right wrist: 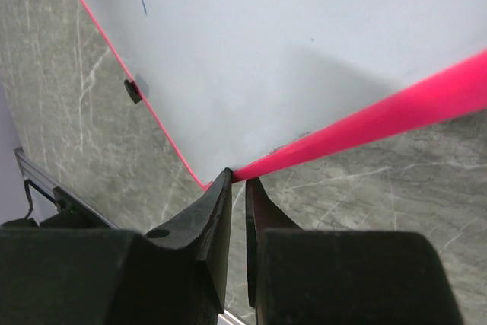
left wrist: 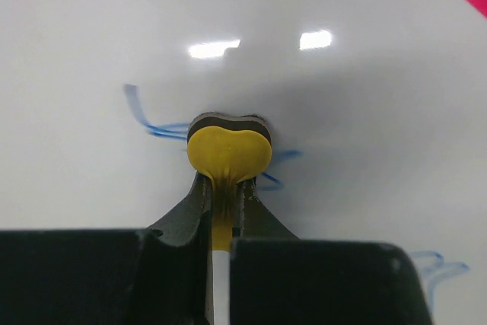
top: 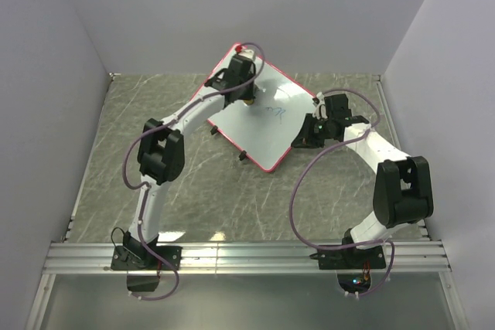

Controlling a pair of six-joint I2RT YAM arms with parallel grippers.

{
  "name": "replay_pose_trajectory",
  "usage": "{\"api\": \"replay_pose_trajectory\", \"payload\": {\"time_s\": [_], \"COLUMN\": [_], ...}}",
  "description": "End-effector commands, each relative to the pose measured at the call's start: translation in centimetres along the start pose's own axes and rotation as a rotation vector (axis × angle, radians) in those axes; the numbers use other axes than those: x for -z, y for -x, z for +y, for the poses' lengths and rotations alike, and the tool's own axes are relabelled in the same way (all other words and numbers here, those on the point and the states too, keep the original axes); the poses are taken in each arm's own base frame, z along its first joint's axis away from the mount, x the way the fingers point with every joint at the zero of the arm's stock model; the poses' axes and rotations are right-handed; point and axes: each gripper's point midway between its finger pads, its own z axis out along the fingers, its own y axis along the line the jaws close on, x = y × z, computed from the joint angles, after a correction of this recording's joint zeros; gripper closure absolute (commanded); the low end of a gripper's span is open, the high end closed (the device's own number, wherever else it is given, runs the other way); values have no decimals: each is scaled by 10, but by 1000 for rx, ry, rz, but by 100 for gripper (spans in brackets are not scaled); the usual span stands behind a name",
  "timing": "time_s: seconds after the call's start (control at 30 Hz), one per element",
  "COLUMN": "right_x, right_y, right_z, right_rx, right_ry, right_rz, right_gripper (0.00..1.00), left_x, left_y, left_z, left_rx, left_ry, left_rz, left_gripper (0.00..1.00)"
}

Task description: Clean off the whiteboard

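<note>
The left hand (left wrist: 227, 188) is closed tight on a small yellow eraser (left wrist: 229, 150), its two fingers squeezing the soft body so that it bulges above them. The eraser's dark underside is pressed flat on the whiteboard (left wrist: 342, 112), right on top of some blue scribbles (left wrist: 144, 116) that run out to either side of it. More blue marks show at the lower right of the left wrist view.

From above, the whiteboard (top: 267, 125) is tilted up off the grey marbled desk (top: 232, 191) toward the far middle, turned diagonally so that one corner points at the back wall. The left hand (top: 246, 86) reaches over its far part, and the right hand (top: 309, 133) sits at its right-hand corner.

In the right wrist view the right hand (right wrist: 237, 188) is narrowed almost to a slit, and the corner of the red-pink rim (right wrist: 365, 127) meets its fingertips. It seems to pinch that corner, though the contact itself is hard to make out. A small black foot (right wrist: 133, 90) sticks out from the board's other edge.
</note>
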Motion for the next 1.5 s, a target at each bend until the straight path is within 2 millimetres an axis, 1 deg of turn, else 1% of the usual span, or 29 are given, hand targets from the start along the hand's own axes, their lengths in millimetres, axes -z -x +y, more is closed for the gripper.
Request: {"api": "replay_pose_trajectory", "payload": {"time_s": [0.0,0.03,0.13,0.2,0.27,0.3,0.4,0.43,0.47,0.5,0.57,0.6,0.63,0.7,0.77,0.83,0.87,1.0,1.03,1.07,1.1,1.17,1.2,1.23,1.27,1.33,1.37,1.4,1.47], "right_x": [-5,-5,-3,-1,1,1,1,0,-1,-2,-4,-3,-4,-3,-5,-5,-5,-3,-2,-2,0,1,3,5,7,11,12,15,22], "right_y": [-9,-9,-11,-13,-18,-21,-27,-30,-31,-32,-35,-32,-34,-30,-28,-22,-21,-12,-11,-10,-10,-8,-6,-5,-3,-2,0,2,11], "right_z": [10,11,14,17,19,21,23,27,27,30,35,40,43,51,57,65,69,81,82,84,87,88,89,90,91,94,95,98,106], "right_rx": [45,47,49,55,59,64,70,77,79,84,101,111,118,129,137,145,149,162,161,167,171,178,182,184,189,193,193,196,206], "right_ry": [26,25,30,34,32,33,31,35,33,34,35,37,37,43,52,61,66,81,82,83,85,80,78,75,76,76,76,78,85], "right_rz": [33,33,36,39,49,54,70,82,87,93,111,105,117,111,112,105,102,84,80,76,73,68,61,57,50,41,38,31,6], "right_gripper": [100,100,100,100,100,100,100,100,100,100,100,100,100,100,100,100,100,100,100,100,100,100,100,100,100,100,100,100,100], "left_x": [-18,-19,-26,-32,-35,-37,-36,-36,-32,-30,-23,-19,-15,-8,-7,-3,-4,2,1,-1,-3,-6,-8,-8,-6,-5,-6,-2,1], "left_y": [11,16,24,26,25,25,25,23,28,28,28,29,25,16,4,-3,-10,-11,-9,-13,-8,-16,-15,-14,-22,-25,-40,-38,-50], "left_z": [66,82,99,103,100,95,67,54,39,27,-4,-12,-30,-53,-61,-67,-66,-66,-61,-56,-46,-33,-26,-12,-2,14,23,31,38], "left_rx": [87,112,127,123,130,129,101,80,58,47,33,32,20,-4,-6,7,23,40,49,72,98,151,165,186,190,197,201,208,218], "left_ry": [109,127,139,136,111,88,-2,-21,-73,-106,-204,-229,-269,-317,-330,-357,-359,-364,-357,-351,-346,-337,-330,-312,-288,-256,-234,-221,-208], "left_rz": [-6,-12,-30,-33,-29,-28,-27,-25,-31,-29,-26,-27,-18,1,28,46,63,60,56,68,60,87,79,76,85,79,105,98,113], "left_gripper": [100,100,100,100,100,100,100,100,100,100,100,100,100,100,100,100,100,100,100,100,100,100,100,100,100,100,100,100,100]}}
